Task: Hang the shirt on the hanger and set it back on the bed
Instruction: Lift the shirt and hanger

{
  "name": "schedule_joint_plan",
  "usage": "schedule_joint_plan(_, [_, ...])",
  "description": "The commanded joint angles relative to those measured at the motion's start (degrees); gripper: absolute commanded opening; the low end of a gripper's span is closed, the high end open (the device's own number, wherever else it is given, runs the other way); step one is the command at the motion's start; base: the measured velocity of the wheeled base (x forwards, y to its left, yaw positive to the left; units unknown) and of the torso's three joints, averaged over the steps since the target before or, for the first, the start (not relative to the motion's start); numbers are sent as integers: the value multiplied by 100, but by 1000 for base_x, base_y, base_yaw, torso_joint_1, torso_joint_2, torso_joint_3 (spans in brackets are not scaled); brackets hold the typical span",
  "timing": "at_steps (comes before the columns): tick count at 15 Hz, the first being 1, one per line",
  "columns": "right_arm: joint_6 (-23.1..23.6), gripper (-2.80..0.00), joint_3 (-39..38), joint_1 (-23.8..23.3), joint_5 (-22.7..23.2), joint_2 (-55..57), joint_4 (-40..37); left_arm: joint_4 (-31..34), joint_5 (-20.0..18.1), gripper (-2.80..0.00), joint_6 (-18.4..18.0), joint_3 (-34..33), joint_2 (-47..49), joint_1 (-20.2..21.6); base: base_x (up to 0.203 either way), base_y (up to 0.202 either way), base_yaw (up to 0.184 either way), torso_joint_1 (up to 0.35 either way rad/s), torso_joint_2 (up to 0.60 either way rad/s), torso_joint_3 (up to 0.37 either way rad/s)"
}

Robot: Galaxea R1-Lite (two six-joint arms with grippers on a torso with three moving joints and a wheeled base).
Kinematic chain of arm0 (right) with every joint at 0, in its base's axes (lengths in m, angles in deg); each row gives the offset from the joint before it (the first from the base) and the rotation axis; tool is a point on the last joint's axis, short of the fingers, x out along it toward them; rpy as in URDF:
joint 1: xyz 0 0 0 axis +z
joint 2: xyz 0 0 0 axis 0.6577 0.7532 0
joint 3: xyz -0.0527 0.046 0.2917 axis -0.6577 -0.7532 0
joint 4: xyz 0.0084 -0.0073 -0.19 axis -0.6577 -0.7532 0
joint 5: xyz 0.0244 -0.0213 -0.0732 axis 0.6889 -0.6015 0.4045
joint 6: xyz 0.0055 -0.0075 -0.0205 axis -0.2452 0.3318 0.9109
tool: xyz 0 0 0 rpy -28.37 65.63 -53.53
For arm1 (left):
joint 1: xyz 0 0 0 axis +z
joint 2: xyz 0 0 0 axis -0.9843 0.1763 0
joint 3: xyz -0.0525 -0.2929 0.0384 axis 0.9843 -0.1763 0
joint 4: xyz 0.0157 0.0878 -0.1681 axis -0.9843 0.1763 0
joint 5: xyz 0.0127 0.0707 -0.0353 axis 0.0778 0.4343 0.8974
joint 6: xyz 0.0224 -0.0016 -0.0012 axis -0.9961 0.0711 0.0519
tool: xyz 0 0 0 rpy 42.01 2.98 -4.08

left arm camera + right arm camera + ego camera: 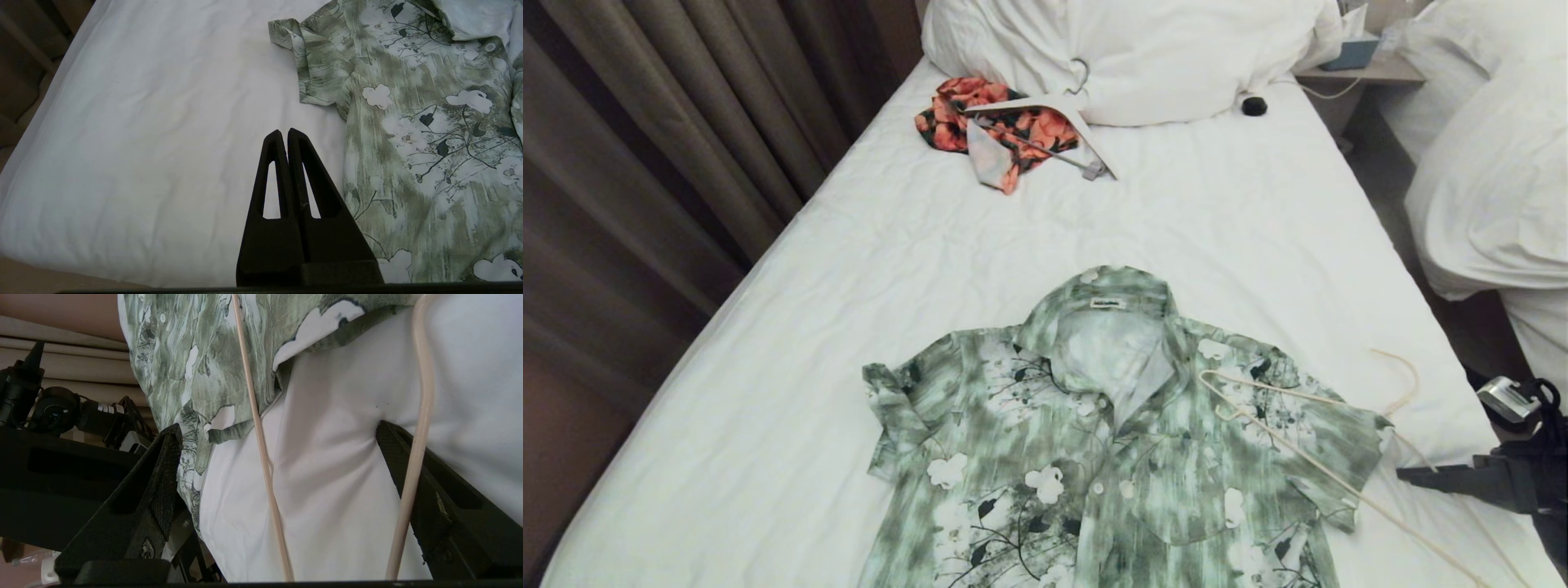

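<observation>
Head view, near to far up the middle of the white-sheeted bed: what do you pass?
Green and white floral short-sleeved shirt → bare stretch of the bed's white sheet → orange-red floral garment under a thick white hanger → big white pillow.

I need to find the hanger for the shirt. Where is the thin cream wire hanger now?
In the head view, the thin cream wire hanger lies at the right, partly on the green floral shirt's sleeve and partly on the white bed sheet.

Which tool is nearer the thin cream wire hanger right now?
Right. The right tool, open, straddles the thin cream wire hanger at the bed edge; the left tool, shut, hovers beyond the shirt's opposite sleeve.
</observation>
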Motion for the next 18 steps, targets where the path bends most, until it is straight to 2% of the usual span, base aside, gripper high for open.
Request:
schedule_joint_plan(1, [34,-27,1,2,36,6,-29,0,-5,-280,-2,-2,7,1,0,0,0,0,0,0])
schedule_joint_plan(2, [34,-280,1,2,36,6,-29,0,-5,-280,-2,-9,7,1,0,0,0,0,0,0])
schedule_joint_plan(8, [29,-280,-97,-42,24,-409,-63,0,-5,-280,-2,-9,7,1,0,0,0,0,0,0])
schedule_joint_plan(12, [72,-280,-315,-317,8,-1035,-68,0,-5,-280,-2,-9,7,1,0,0,0,0,0,0])
schedule_joint_plan(15, [272,-280,-520,-620,28,-1598,-81,0,-5,-280,-2,-9,7,1,0,0,0,0,0,0])
schedule_joint_plan(18, [315,-280,-699,-633,35,-2141,-82,0,-5,-280,-2,-9,7,1,0,0,0,0,0,0])
